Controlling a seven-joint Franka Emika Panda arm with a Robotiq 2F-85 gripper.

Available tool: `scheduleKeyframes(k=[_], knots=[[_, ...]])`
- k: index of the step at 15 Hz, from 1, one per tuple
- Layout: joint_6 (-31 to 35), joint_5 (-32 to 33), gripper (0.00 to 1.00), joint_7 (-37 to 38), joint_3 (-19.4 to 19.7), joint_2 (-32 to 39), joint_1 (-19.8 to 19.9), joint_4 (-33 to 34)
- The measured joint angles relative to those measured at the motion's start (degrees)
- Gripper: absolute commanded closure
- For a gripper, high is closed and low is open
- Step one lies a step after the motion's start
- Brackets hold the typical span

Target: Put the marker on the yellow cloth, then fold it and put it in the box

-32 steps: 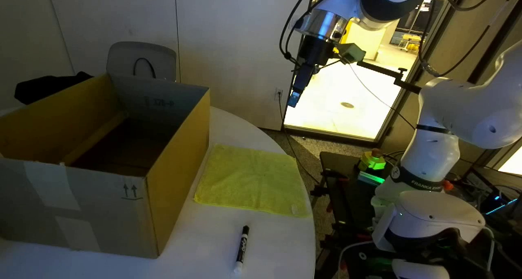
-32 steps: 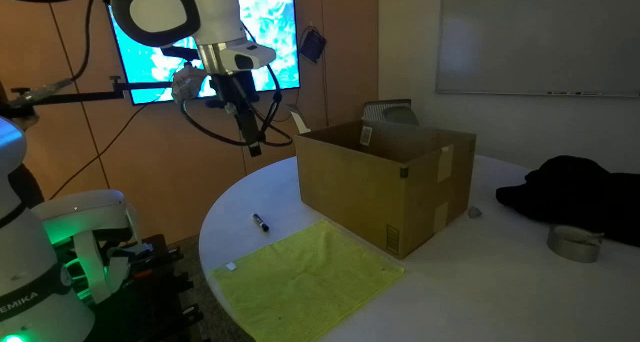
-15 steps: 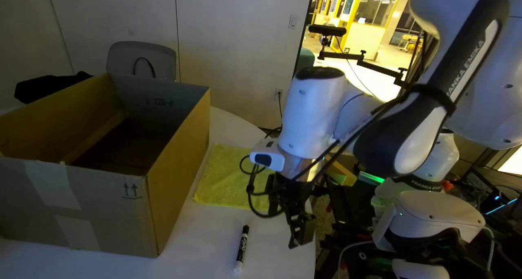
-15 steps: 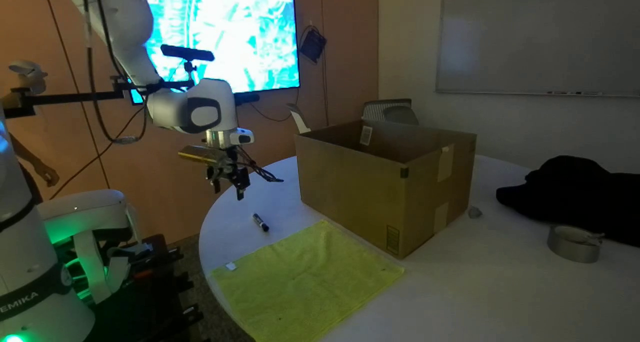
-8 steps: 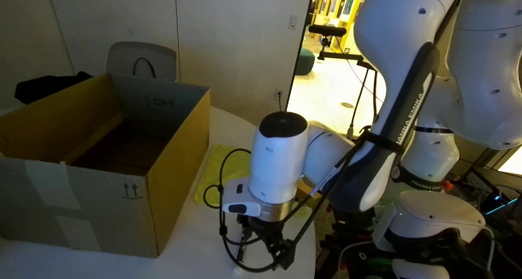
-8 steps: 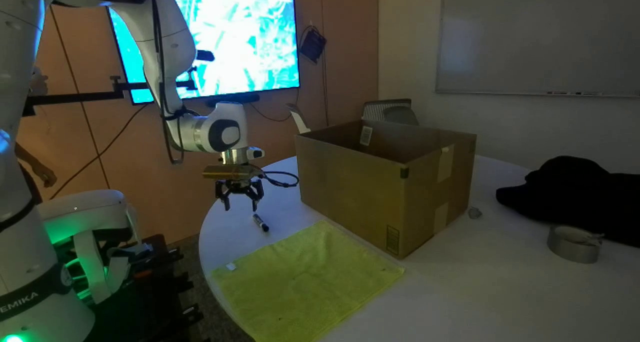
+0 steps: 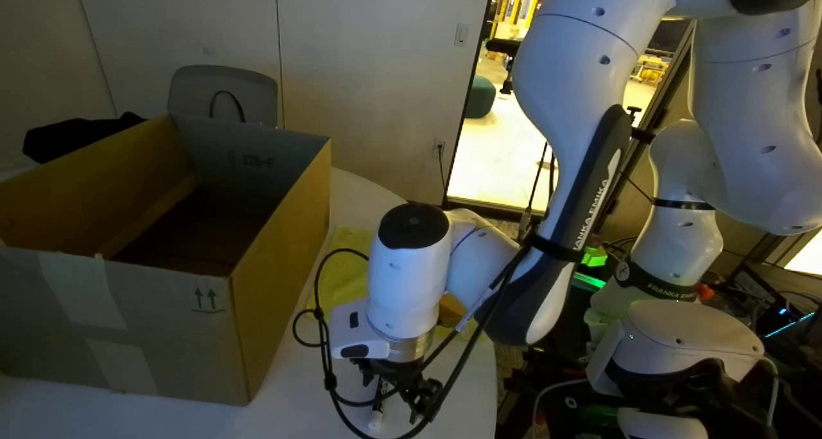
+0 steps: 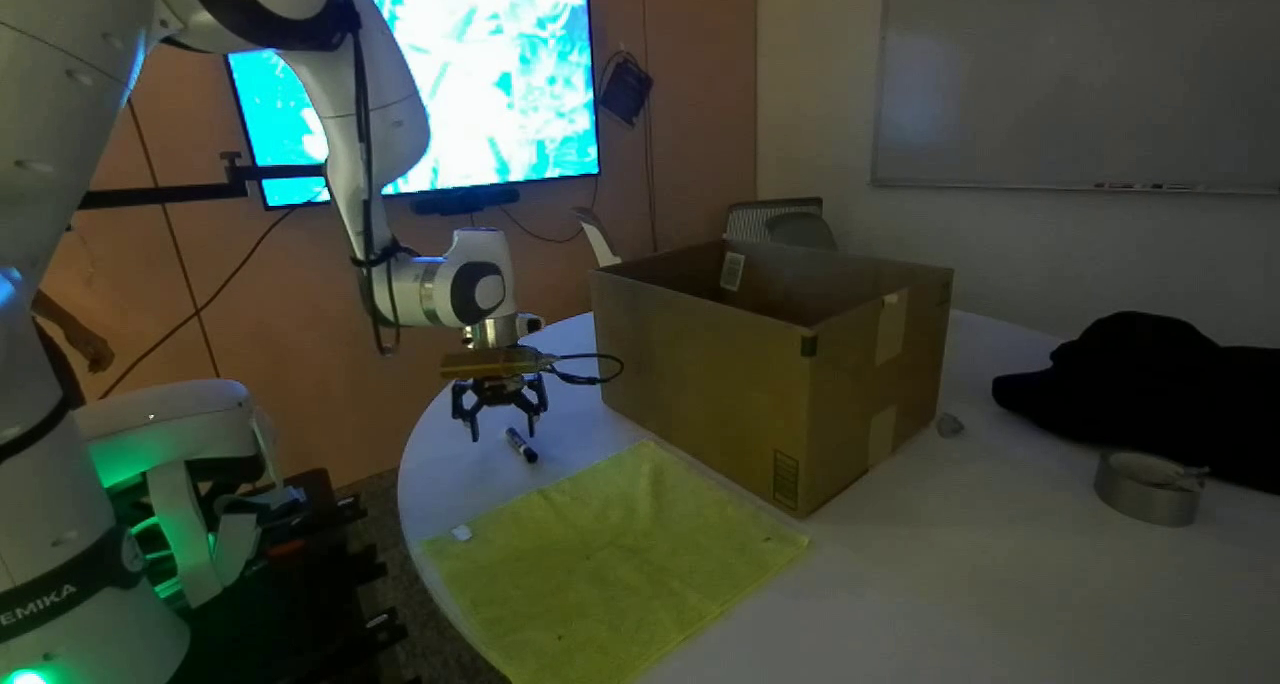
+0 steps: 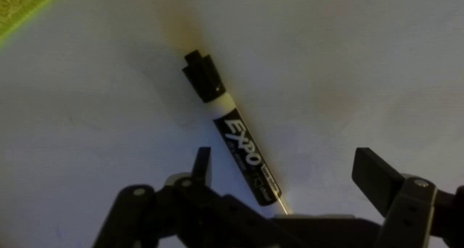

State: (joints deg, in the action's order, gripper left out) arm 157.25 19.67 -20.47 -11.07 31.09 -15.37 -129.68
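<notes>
The marker (image 9: 241, 143), black-labelled with a black cap, lies flat on the white table; in the wrist view it runs diagonally between my jaws, closer to the left finger (image 9: 203, 166), its lower end hidden by the gripper. My gripper (image 9: 282, 152) stands open with a wide gap and nothing gripped. In an exterior view the gripper (image 8: 503, 434) hangs just above the table by the marker (image 8: 521, 447). Spread flat beside the marker is the yellow cloth (image 8: 620, 564), partly covered by the arm in an exterior view (image 7: 343, 266). Beyond the cloth stands the open-topped cardboard box (image 8: 700, 384).
The round table's edge (image 8: 405, 484) curves close to the marker and cloth. On the box's far side lie a roll of tape (image 8: 1147, 489) and a black garment (image 8: 1150, 394). A cable loop (image 7: 321, 317) hangs from the wrist.
The arm has swung down from high up to the marker, and over the last half second the gripper has sunk a little lower beside it. Marker, cloth and box have not moved.
</notes>
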Motion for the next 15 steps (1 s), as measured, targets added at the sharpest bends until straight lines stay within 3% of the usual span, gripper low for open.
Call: scheduleKeyframes(k=[5, 6, 8, 15], knots=[[1.0, 3.0, 0.00, -0.4, 1.5, 2.5, 0.0, 1.4], [1.4, 3.2, 0.25, -0.4, 1.7, 2.7, 0.0, 1.5], [1.8, 3.3, 0.33, -0.4, 1.8, 2.7, 0.0, 1.5], [1.9, 3.5, 0.87, -0.3, 2.4, 2.0, 0.0, 2.2]])
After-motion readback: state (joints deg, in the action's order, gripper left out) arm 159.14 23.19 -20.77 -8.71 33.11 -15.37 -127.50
